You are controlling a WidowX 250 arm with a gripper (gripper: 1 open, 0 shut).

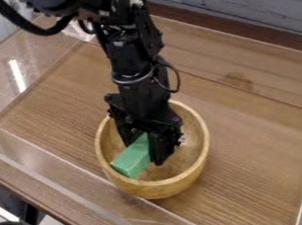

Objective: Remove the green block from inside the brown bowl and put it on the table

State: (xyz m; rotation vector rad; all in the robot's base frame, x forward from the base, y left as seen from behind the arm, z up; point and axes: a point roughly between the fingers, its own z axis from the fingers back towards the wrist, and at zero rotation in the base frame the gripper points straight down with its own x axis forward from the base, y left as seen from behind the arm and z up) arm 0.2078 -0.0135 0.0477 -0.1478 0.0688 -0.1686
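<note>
The brown bowl (187, 169) stands on the table (248, 115) near its front edge. The green block (132, 158) is inside the bowl, tilted, its upper end between the black fingers. My gripper (149, 145) points straight down into the bowl from the black arm above and is shut on the block's upper end. The block's lower end still sits low in the bowl, close to the left inner wall. Part of the block is hidden behind the fingers.
Clear acrylic walls (39, 165) run along the table's front and left edges. Bare wood-grain tabletop (59, 103) lies left of the bowl and to its right. A grey panel (237, 1) stands behind the table.
</note>
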